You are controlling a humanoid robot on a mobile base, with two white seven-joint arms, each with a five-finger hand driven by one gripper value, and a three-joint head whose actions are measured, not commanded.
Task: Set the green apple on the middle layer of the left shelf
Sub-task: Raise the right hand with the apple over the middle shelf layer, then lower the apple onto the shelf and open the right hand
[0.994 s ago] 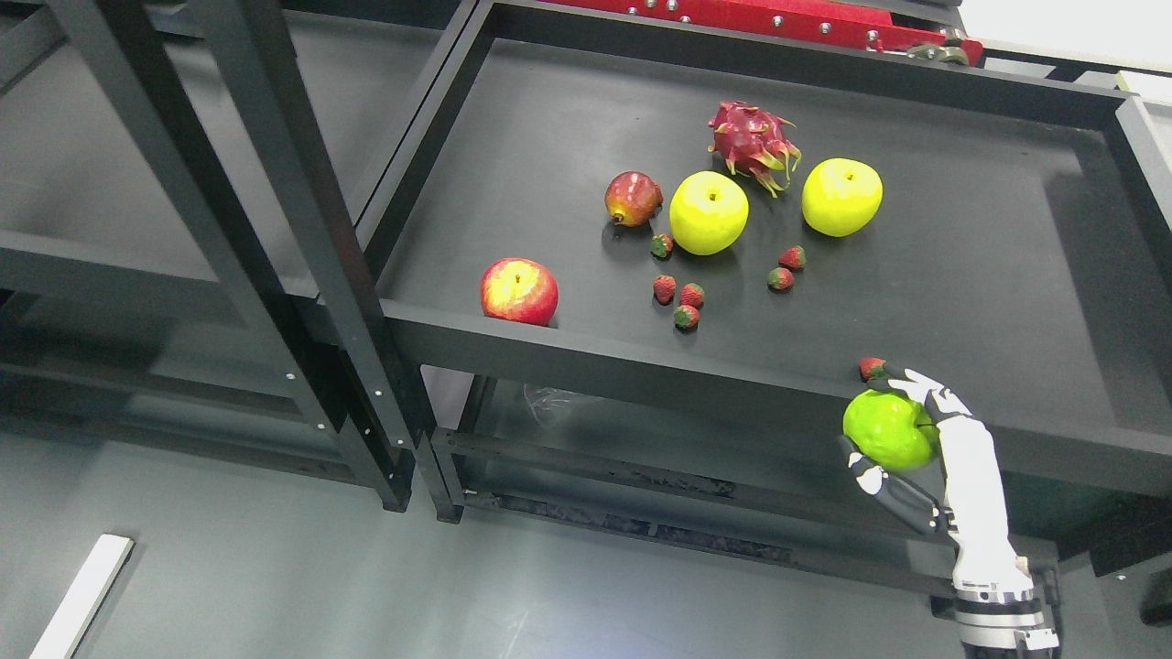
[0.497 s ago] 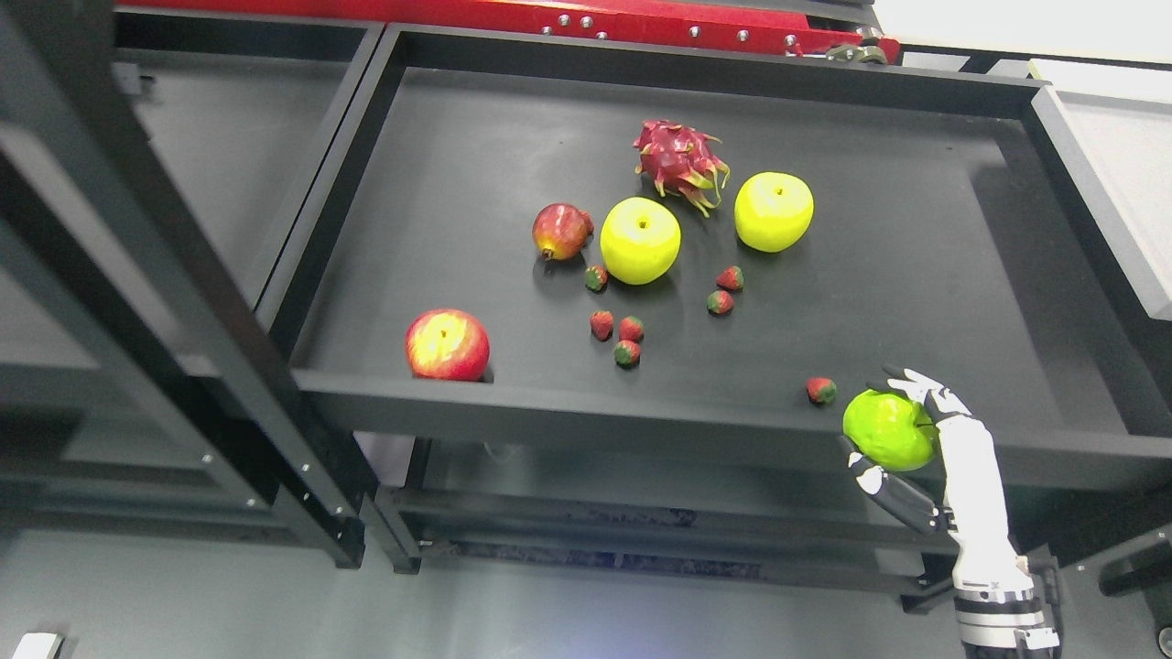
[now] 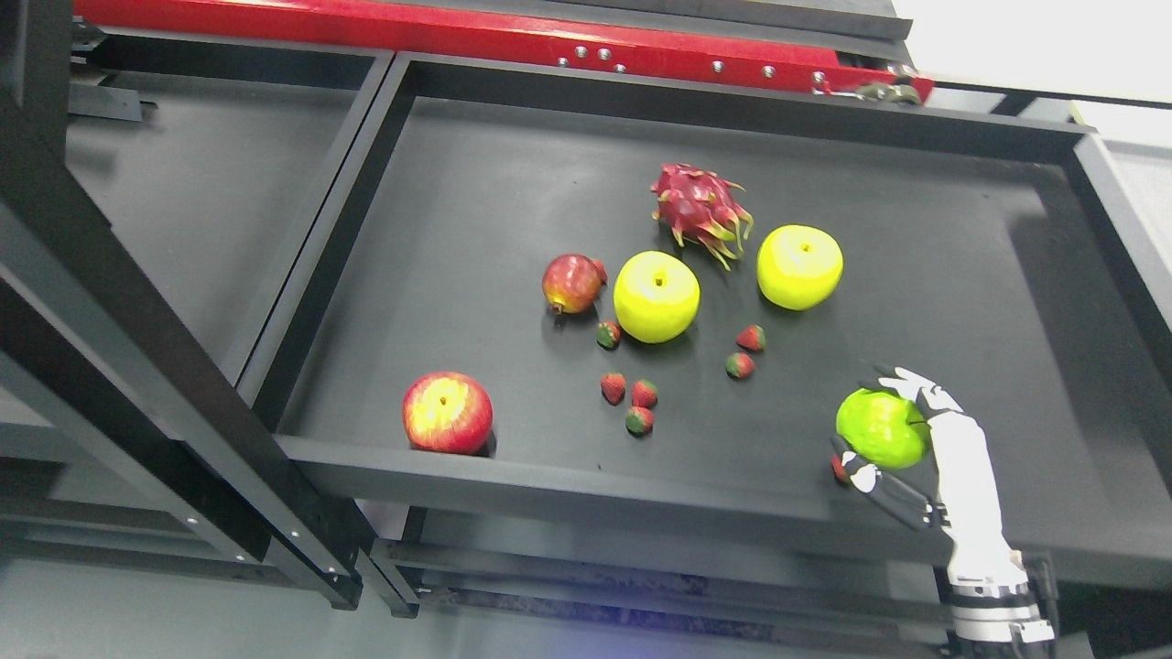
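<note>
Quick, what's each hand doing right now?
Left hand: not in view.
Right hand: fingers shut on the green apple.

Single head view only, no second view to overlap. Looking steeply down from above and in front onto black shelf tray (image 3: 916, 201), frame tilted. Medium-close: tray fills most of frame. Neighbouring left shelf (image 3: 201, 183) at left edge, red bar (image 3: 458, 37) along top, lower rails at bottom.

Matt black shelf tray (image 3: 513, 183) — glossy green apple (image 3: 881, 428), white plastic robot hand (image 3: 893, 435).
</note>
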